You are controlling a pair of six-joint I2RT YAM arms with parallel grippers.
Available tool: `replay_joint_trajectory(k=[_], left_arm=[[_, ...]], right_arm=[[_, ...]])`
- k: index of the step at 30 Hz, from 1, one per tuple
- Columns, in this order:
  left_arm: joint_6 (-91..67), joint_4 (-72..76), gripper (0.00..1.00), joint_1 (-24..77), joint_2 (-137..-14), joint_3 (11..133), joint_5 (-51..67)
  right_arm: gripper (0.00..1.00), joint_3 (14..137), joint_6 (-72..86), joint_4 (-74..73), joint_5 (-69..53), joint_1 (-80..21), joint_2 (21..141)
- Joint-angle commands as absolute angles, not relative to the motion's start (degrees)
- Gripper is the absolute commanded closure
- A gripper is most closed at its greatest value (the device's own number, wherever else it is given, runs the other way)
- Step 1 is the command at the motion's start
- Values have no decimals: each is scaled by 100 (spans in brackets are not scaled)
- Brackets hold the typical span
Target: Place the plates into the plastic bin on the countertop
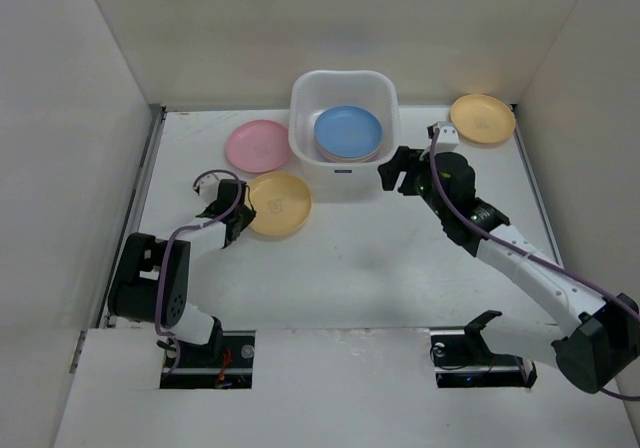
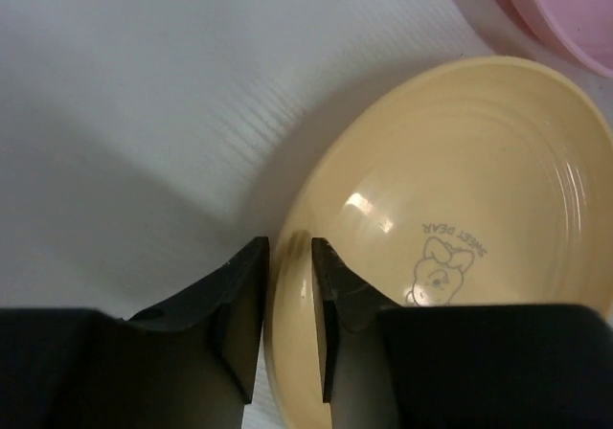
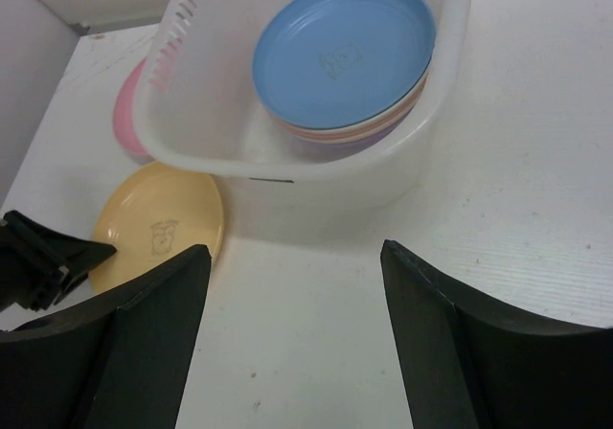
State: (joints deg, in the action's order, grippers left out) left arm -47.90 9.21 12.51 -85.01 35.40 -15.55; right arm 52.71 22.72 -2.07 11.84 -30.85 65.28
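Left jaws: closing on the rim of the yellow plate (image 2: pixel 460 209), on the table (image 1: pixel 350 258) by the bin (image 1: pixel 343 76)
Right jaws: spread, empty, near the bin
Plate: likely light, stiff, slick; thin rim looks the only hold

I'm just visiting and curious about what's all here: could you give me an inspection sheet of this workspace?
Surface: white countertop, matte.
Job's things: blue plate tops a stack in the bin; pink plate and two yellow plates lie outside.
Clutter: nothing seen.
Jaws: left jaws closing on a yellow plate's rim; right jaws open, empty, facing the bin.
Cables: a purple cable on each side.
Surroundings: white walls; grey rail along the left edge.
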Motion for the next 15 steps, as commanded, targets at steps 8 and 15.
replay_joint_trajectory(k=[8,15], left_arm=[[-4817,142,94,1139,-7562,3375,-1599],[-4202,-851,93,1041,-5539,3839,-2091]], right_arm=[[22,4922,2470,97,1195,-3203,6240],[23,4703,2487,44,1265,-3265,6205]])
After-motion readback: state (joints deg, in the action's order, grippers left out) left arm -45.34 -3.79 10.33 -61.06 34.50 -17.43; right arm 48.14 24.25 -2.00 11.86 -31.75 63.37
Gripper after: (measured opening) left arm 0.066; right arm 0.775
